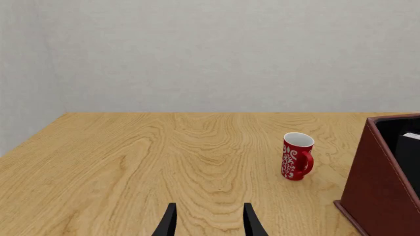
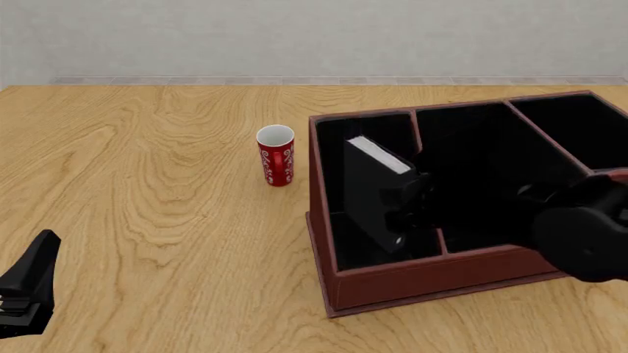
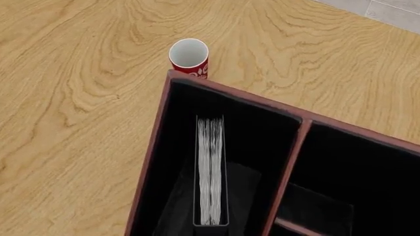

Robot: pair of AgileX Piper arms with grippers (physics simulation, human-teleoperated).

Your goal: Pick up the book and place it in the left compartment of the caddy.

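The reddish-brown caddy [image 2: 422, 283] with black interior stands right of centre on the table. The dark book [image 2: 371, 187] with white page edges stands inside the caddy's left compartment [image 2: 332, 165], leaning a little. My right gripper [image 2: 399, 217] reaches into that compartment and is shut on the book. In the right wrist view the page edges [image 3: 210, 167] run between dark fingers [image 3: 246, 196], with the caddy's rim [image 3: 151, 147] alongside. My left gripper [image 1: 210, 223] is open and empty, low at the near left [image 2: 29, 294]. The caddy's side wall [image 1: 371, 187] also shows in the left wrist view.
A red mug [image 2: 276, 156] with white pattern stands upright on the table just left of the caddy's far-left corner. It also shows in the left wrist view [image 1: 297, 156] and the right wrist view [image 3: 189, 56]. A grey wall runs behind the table.
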